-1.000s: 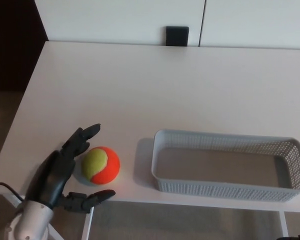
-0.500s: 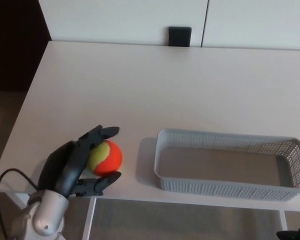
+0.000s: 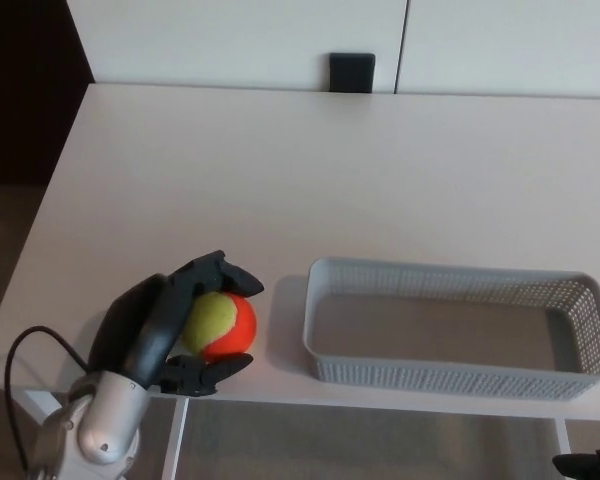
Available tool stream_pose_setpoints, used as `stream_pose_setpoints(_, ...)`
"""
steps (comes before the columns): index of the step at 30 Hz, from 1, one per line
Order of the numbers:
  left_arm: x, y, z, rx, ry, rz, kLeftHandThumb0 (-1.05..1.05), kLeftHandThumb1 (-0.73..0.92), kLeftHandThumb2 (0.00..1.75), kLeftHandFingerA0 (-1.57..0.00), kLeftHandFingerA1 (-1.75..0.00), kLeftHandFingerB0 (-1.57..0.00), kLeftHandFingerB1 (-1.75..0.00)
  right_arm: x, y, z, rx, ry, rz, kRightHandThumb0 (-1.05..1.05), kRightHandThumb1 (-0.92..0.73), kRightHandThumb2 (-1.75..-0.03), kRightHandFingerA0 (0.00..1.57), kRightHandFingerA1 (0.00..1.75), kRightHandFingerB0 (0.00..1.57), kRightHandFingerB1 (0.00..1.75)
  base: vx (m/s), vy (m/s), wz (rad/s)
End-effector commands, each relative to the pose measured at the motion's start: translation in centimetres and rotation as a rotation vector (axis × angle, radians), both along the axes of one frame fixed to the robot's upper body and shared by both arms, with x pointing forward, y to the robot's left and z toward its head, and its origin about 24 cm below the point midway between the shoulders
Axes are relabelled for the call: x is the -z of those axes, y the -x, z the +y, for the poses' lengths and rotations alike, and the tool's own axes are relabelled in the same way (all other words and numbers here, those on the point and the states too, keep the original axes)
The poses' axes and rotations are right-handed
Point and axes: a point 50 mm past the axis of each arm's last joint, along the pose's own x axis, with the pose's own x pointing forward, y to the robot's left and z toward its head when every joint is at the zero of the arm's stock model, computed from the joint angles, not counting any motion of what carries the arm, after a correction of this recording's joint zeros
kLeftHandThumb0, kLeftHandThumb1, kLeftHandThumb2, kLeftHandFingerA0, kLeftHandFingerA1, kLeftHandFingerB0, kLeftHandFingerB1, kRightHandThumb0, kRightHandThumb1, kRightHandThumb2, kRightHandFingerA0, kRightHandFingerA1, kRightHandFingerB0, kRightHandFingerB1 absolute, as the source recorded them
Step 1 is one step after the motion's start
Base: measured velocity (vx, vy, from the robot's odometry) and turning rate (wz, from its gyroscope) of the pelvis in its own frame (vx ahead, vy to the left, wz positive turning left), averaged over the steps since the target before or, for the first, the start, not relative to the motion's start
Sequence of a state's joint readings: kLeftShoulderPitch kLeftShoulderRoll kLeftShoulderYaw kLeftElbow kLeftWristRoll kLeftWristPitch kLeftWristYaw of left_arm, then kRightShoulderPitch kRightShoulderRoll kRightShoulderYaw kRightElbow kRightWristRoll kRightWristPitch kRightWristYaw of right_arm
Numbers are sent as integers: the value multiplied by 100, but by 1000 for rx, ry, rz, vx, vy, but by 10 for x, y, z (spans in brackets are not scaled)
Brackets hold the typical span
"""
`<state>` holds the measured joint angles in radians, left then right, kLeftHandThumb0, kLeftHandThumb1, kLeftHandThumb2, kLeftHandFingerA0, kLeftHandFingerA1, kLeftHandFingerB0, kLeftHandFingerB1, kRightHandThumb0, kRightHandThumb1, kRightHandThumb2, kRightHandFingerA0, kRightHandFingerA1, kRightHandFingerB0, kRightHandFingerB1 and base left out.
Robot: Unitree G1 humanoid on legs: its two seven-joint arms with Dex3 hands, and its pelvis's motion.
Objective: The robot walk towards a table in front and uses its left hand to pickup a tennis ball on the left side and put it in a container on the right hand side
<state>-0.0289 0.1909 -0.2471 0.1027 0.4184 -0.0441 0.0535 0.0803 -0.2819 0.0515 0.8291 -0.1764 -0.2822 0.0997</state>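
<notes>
A yellow-green and orange tennis ball point(image 3: 220, 325) sits near the front left edge of the white table point(image 3: 310, 170). My black left hand point(image 3: 165, 325) wraps it from the left, two fingers point(image 3: 220, 272) curled over its top and the thumb point(image 3: 215, 372) under its front, shut on it. Whether the ball still rests on the table I cannot tell. To the right stands an empty grey mesh basket point(image 3: 458, 375), a short gap from the ball. Only a dark sliver of the right hand point(image 3: 588, 466) shows at the bottom right corner.
A black rectangular object point(image 3: 352, 72) sits against the white wall at the table's far edge. A dark area lies beyond the table's left edge. A black cable point(image 3: 20, 350) loops off my left forearm.
My left hand has moved in from beside the ball and its fingers have curled over and under it, going from open to shut on the ball.
</notes>
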Motion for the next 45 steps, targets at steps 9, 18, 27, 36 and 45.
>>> stream_pose_setpoints(9,-49,1,0,30,89,-150,-13,72,88,-114,-122,-79,-96,-6,-8,-4,-5,12,-7,8,-72,-60,41,57,34,47,0,0,0)
stream_pose_setpoints(18,-116,3,-26,141,171,-352,-11,82,70,-104,-121,-77,-88,-5,-5,-6,-13,23,13,7,-72,-60,44,59,34,46,0,0,0)
stream_pose_setpoints(27,-134,8,-56,229,161,-386,-3,79,65,-109,-124,-82,-83,-1,2,-6,-18,37,36,8,-72,-60,44,58,34,46,0,0,0)
stream_pose_setpoints(36,-122,-1,-97,307,108,-303,-12,67,83,-96,-156,-87,-99,-3,-1,-6,-34,45,27,7,-71,-60,45,59,36,47,0,0,0)
stream_pose_setpoints(45,-93,-3,-116,315,55,-223,-14,61,90,-96,-171,-83,-110,0,9,-5,-30,47,55,5,-70,-60,45,58,35,46,0,0,0)
